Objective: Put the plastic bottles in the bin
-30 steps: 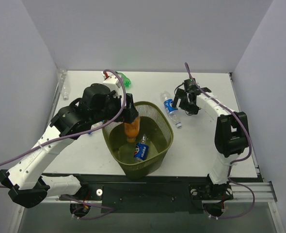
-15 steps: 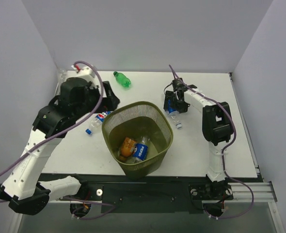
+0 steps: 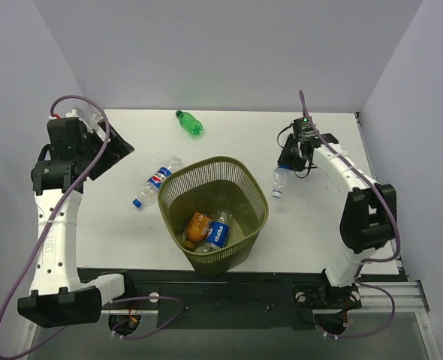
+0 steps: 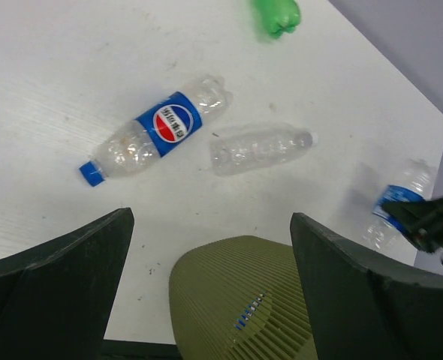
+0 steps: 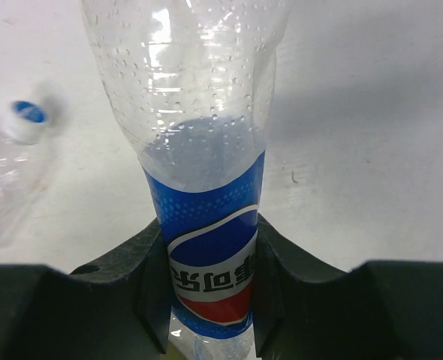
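My right gripper (image 5: 210, 251) is shut on the blue label of a clear Pepsi bottle (image 5: 206, 172), with a finger pressed against each side. From above, this bottle (image 3: 278, 182) hangs from the right gripper (image 3: 290, 163) just right of the olive-green mesh bin (image 3: 244, 176). An orange bottle (image 3: 198, 225) and a Pepsi bottle (image 3: 218, 231) lie inside the bin. My left gripper (image 4: 210, 219) is open and empty, far left of the bin (image 4: 229, 300). A blue-capped Pepsi bottle (image 4: 158, 135), an unlabelled clear bottle (image 4: 259, 148) and a green bottle (image 4: 275, 15) lie on the table.
The white table (image 3: 319, 225) is walled on three sides, with a black rail along its near edge. A blurred bottle with a blue-and-white cap (image 5: 28, 114) shows at the left edge of the right wrist view.
My left arm released the orange bottle into the bin and swung back to the far left. My right gripper closed on the Pepsi bottle and raised it.
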{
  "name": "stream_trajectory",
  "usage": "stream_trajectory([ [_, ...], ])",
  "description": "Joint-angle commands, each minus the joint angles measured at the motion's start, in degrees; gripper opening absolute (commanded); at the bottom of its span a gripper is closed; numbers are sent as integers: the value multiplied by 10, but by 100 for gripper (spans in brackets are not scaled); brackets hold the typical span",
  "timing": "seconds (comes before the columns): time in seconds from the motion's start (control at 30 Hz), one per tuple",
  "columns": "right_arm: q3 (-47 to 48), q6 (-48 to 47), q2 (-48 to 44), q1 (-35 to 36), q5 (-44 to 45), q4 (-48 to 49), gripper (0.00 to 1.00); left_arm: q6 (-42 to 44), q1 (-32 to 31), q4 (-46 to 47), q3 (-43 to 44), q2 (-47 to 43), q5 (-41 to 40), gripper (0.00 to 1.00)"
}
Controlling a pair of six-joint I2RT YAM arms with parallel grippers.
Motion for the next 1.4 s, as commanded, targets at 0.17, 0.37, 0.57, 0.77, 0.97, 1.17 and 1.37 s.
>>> stream_trajectory([
  [0.17, 32, 8, -328, 34, 148, -50, 18, 57, 119, 20, -68, 26, 37, 97],
  [0.37, 89, -14, -409, 142, 168, -28, 23, 63, 98, 23, -113, 23, -51, 97],
  [0.57, 154, -45, -388, 271, 180, -24, 24, 65, 60, 48, -148, 47, -121, 97],
  [0.77, 170, -84, -316, 419, 194, -35, 28, 96, 3, 106, -156, 121, -133, 97],
  [0.97, 178, -115, -278, 493, 228, -70, 72, 126, -40, 160, -151, 193, -115, 97],
  [1.17, 163, -127, -322, 498, 313, -70, 79, 158, -62, 240, -159, 240, -43, 94],
  [1.37, 127, -130, -396, 486, 425, -70, 80, 232, -141, 265, -147, 291, -198, 95],
])
